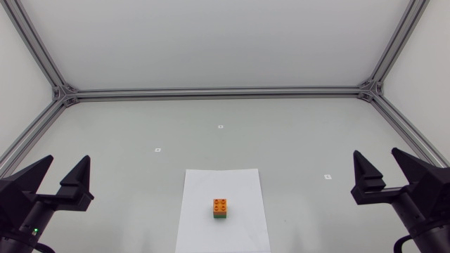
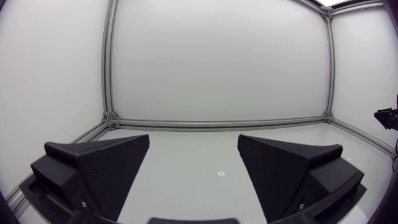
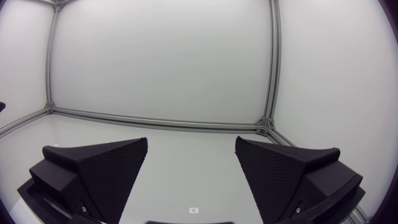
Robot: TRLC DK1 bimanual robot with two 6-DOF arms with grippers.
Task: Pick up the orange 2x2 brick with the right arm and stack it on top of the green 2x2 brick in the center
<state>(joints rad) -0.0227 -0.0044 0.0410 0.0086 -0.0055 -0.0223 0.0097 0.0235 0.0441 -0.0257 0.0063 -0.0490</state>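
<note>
An orange 2x2 plastic brick sits squarely on a green 2x2 plastic brick. In the head view only a thin green edge shows beneath it. The pair stands near the middle of a white rectangular sheet of paper, which lies on the pale grey counter and seems to mark the central work spot.

The matte black right claw hangs well apart from the sheet on the right arm's side. It is released, with its two wedge-shaped fingers spread and nothing between them. The matte black left claw mirrors it, well apart from the sheet on the other side, equally released and empty.

Both wrist views look across bare counter towards the far wall and show only an edge of the sheet and not the bricks; the left arm is at rest, while the right is still moving.

With orange already seated on green and aligned edge to edge as far as can be seen, the stacking looks done. Standing this far off the sheet, neither claw is placed to nudge the stack. Whether the studs are pressed fully home cannot be told from above.
</note>
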